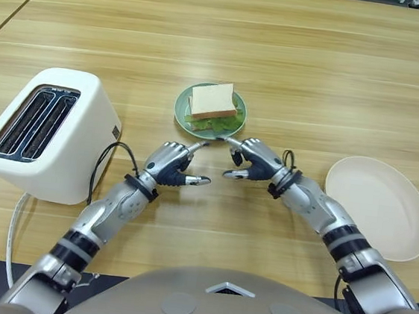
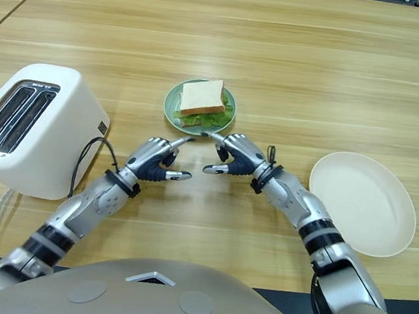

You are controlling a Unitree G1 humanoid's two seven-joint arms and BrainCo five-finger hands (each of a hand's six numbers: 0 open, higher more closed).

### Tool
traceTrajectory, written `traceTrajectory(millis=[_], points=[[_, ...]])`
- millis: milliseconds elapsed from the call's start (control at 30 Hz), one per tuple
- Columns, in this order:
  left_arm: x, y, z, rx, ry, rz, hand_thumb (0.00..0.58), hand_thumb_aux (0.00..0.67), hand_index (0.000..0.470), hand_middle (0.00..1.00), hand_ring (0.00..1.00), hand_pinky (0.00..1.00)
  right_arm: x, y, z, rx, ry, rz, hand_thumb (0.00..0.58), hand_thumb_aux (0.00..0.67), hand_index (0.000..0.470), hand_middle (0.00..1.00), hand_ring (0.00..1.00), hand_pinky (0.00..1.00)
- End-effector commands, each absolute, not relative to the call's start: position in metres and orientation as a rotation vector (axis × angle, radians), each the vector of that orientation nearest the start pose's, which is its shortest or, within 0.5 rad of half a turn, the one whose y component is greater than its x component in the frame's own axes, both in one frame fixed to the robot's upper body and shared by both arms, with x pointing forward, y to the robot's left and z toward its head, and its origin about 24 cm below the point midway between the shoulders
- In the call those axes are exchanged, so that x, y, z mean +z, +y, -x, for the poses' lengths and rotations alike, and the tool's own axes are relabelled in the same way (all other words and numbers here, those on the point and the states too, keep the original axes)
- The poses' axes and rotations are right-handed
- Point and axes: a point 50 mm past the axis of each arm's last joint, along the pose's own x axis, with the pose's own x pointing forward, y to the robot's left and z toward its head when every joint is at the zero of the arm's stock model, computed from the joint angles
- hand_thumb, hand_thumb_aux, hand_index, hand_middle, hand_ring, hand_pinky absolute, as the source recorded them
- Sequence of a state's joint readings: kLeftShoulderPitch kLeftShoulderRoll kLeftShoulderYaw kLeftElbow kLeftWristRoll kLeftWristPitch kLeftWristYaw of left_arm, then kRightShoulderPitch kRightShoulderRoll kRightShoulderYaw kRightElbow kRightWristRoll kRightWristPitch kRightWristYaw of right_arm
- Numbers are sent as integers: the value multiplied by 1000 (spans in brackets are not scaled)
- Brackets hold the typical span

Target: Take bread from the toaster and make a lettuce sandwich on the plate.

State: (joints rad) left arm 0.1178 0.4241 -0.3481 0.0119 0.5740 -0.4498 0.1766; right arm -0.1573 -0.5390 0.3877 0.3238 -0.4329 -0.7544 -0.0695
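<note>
Green plate [image 1: 178, 111]: mid-worktop [image 1: 295, 53], carrying the sandwich [image 1: 214, 99], bread on top and lettuce showing beneath.
Sandwich from left hand [image 1: 170, 163]: 1 o'clock, near, apart.
Sandwich from right hand [image 1: 258, 159]: 11 o'clock, one fingertip just at the plate's near rim (the nearer hand, I judge).
Hands: both loosely curled, one finger pointing out, pinching nothing.
Bread: near square, no marked long axis.
Toaster [image 1: 47, 132]: 9 o'clock of the left hand.
Stage: sandwich looks assembled.
</note>
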Motion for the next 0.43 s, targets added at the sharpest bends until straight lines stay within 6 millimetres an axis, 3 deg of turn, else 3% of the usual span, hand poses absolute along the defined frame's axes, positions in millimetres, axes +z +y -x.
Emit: traceTrajectory(millis=[33,133,267,433], points=[[51,146,-199,-307,-430,-524,0,0,0,0,0,0,58,-161,-240,542,-556,570,0,0,0,0,0,0],[57,149,-197,-287,-460,-313,0,0,0,0,0,0,60,-162,-245,502,-560,398,0,0,0,0,0,0],[36,155,-201,-280,-401,-193,0,0,0,0,0,0,55,-159,-246,523,-528,221,0,0,0,0,0,0],[25,147,-203,-400,-398,-114,0,0,0,0,0,0,44,-155,-240,640,-474,61,0,0,0,0,0,0]])
